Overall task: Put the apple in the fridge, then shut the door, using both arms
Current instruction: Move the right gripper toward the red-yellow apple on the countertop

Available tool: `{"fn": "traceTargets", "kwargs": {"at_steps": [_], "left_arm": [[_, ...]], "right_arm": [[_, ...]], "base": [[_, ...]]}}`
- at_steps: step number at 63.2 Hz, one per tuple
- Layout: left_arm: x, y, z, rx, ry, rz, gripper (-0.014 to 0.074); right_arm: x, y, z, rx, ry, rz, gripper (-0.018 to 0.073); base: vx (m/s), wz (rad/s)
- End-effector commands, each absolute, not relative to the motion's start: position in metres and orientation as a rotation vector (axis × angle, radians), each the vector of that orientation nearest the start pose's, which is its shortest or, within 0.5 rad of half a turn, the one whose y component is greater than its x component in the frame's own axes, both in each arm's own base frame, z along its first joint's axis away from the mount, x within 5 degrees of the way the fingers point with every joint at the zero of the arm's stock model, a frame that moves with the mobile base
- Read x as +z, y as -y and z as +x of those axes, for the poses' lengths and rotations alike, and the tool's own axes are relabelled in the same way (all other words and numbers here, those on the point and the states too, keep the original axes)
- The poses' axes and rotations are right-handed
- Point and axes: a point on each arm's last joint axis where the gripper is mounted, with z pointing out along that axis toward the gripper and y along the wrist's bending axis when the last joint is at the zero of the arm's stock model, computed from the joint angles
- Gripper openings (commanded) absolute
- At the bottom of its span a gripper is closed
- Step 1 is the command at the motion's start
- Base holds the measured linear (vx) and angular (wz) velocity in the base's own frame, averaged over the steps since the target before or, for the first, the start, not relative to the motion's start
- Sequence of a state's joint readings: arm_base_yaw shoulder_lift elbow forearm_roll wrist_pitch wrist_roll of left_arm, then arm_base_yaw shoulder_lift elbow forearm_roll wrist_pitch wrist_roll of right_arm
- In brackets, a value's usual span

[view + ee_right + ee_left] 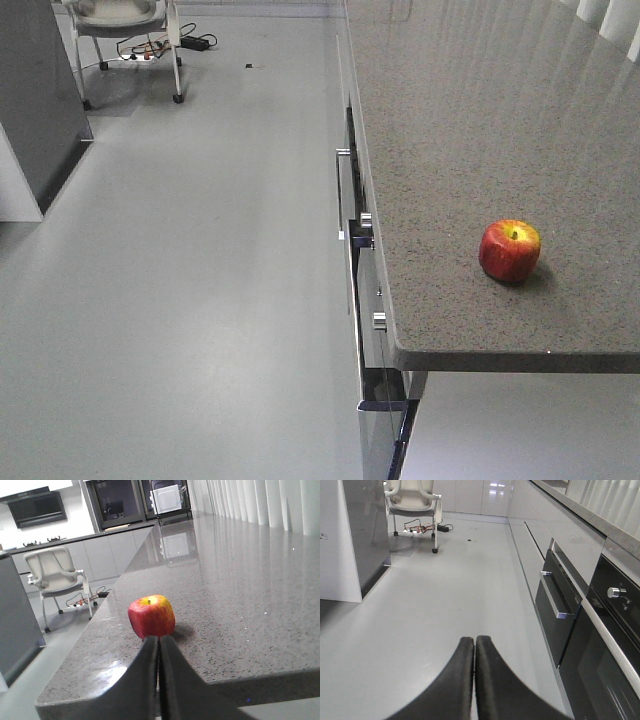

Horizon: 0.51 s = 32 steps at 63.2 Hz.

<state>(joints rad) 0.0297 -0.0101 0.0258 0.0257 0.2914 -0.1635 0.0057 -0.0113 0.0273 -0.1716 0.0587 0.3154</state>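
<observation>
At far left stands the fridge (35,100), dark grey. The front view catches only its lower corner, and my left wrist view (367,525) shows more of its grey face, reaching down to the floor (200,300). Just right of it, farther back, is a pale chair (120,20) on casters.

My left gripper (474,645) shows only in its own wrist view. It hangs high over bare floor with its two black fingers pressed together, holding nothing. To its right that same view gives the cabinet front plainly: a dark glass oven (600,650) with a chrome knob (615,592). The front view sees these only edge-on, under the counter (480,120).

The apple (509,250) sits on the grey speckled counter top near its front edge, stem dimple up, well apart from the fridge. The front view shows it alone on the stone.

My right wrist view meets the apple (151,616) from counter height, straight beyond my right gripper (159,641), whose fingers are closed tight against each other. Their tips overlap the apple's base there, but they do not touch it.
</observation>
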Motion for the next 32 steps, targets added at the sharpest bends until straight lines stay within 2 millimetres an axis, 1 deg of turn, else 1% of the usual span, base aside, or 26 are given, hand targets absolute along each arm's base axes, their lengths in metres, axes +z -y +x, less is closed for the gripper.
{"fn": "traceTargets", "kwargs": {"at_steps": [1, 20, 26, 32], "left_arm": [[0.1790, -0.0021, 0.0553, -0.084, -1.714, -0.157, -0.0006], [0.1790, -0.0021, 0.0553, -0.082, -1.714, -0.156, -0.0006], [0.1776, -0.0029, 0.0551, -0.018, -1.733, -0.098, -0.0006], [0.1772, -0.0029, 0.0550, -0.013, -1.739, -0.091, -0.0006]], "right_arm": [[0.2016, -0.0002, 0.0557, 0.072, -1.484, 0.062, -0.0006], [0.2016, -0.0002, 0.0557, 0.070, -1.484, 0.060, -0.0006], [0.2016, -0.0002, 0.0557, 0.070, -1.484, 0.060, -0.0006], [0.2017, -0.0002, 0.0557, 0.071, -1.483, 0.060, -0.0006]], "base": [[0.00, 0.00], [0.00, 0.00], [0.00, 0.00], [0.00, 0.00]]}}
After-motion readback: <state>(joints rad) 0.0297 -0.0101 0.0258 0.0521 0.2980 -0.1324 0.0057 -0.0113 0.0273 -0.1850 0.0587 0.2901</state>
